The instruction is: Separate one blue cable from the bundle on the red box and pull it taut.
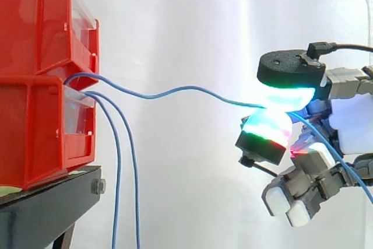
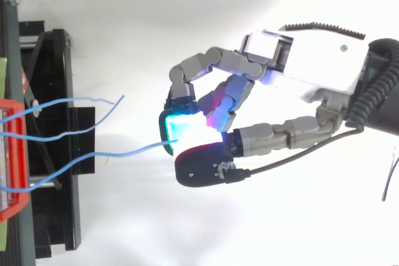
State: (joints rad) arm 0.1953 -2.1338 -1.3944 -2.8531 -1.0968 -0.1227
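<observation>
Closest to the lens is the hand [image 2: 305,60], closed in a pinch. Its glowing pads [image 1: 284,96] press together from above and below on one blue cable [image 1: 186,90], and the remaining fingers curl beneath them, holding nothing.

Well away from the fingertips, on the side they point toward, are the stacked red bins [image 1: 35,74]. The black stand [image 1: 46,202] sits under them.

The pinched cable leaves the mouth of the lower bin and runs across the open gap to the pads with a soft wave in it. Its loose tail passes on through the pinch and drops below the wrist. The other blue cables [image 1: 116,190] hang down from the same bin mouth, well apart from the hand.

Judging from this, the separating is done and the pulling is only partly done, because the span is slack. The next move calls for drawing the hand straight back from the bins along the cable's line. The pinch should stay firm, and the pull should stop once the wave flattens, before the cable slips or the bins shift.
</observation>
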